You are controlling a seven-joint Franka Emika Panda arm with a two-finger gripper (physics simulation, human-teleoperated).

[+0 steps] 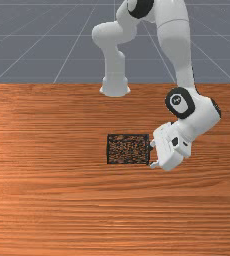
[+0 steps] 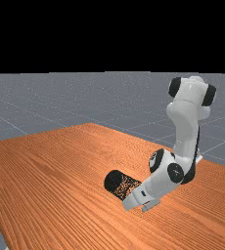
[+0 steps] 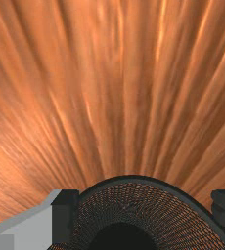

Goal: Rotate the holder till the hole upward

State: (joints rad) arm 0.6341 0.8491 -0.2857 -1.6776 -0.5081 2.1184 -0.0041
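Observation:
A black mesh holder [image 1: 128, 149] lies on its side in the front view, its length running left to right. At its right end stands my gripper [image 1: 152, 155], tilted over, the fingers spread apart. The far view has the holder [image 2: 115, 181] with its dark closed end away from my hand [image 2: 138, 196]. In the wrist view the round rim of the holder [image 3: 134, 179] faces me, mouth toward the hand, dark bottom deep inside. My gripper [image 3: 145, 212] is wide open there, one finger at either side of the rim.
The wooden table [image 1: 52, 200] carries the holder. Behind it, in the front view, stands the arm's base [image 1: 115, 82]. The forearm comes down on the front view's right of the holder, and the hand is low over the wood.

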